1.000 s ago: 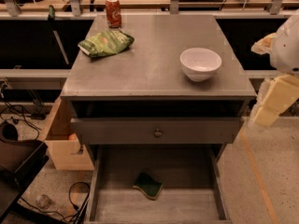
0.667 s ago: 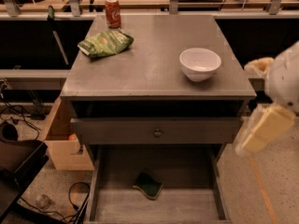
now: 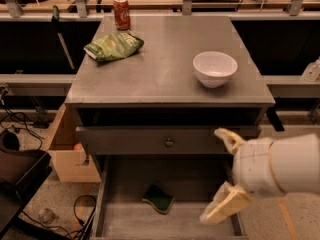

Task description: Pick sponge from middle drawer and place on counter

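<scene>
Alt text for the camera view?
The open end effector hovers at the right side of the pulled-out middle drawer, where the sponge lies untouched. The counter above holds a white bowl, green snack bag and red can.

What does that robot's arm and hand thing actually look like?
The gripper, at the lower right by the open middle drawer, has two pale cream, wedge-shaped fingers on a fat, rounded white wrist with faint seam lines. No cables show.
</scene>
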Robot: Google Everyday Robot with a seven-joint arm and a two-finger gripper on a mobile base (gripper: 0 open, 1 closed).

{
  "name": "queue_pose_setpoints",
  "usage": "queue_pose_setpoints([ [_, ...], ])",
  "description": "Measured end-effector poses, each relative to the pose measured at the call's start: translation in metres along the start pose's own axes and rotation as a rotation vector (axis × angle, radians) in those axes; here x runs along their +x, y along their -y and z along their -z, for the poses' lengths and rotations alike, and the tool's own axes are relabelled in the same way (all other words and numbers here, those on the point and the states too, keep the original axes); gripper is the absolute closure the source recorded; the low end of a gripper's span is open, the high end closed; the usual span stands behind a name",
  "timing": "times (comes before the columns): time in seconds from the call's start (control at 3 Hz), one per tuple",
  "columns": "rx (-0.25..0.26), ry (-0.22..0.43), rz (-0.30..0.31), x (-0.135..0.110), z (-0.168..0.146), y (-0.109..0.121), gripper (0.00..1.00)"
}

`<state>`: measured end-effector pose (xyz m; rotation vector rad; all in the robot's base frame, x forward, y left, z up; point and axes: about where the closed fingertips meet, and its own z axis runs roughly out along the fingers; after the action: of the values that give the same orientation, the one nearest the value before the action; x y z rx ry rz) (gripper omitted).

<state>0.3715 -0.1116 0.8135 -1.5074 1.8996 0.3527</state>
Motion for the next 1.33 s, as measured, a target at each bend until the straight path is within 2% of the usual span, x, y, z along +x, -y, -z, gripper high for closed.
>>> queue_pose_setpoints([
  [0.33,-0.039,0.176,-0.119,0.015,-0.072,-0.038,0.00],
  [0.67,-0.028,0.246,-0.168,0.003,-0.098,-0.033,0.00],
  [1.0,-0.019,0.234,-0.162,0.006,-0.095,-0.031,0.00],
  [1.33,-0.011,0.234,-0.180,0.011,-0.110,-0.030,0.00],
])
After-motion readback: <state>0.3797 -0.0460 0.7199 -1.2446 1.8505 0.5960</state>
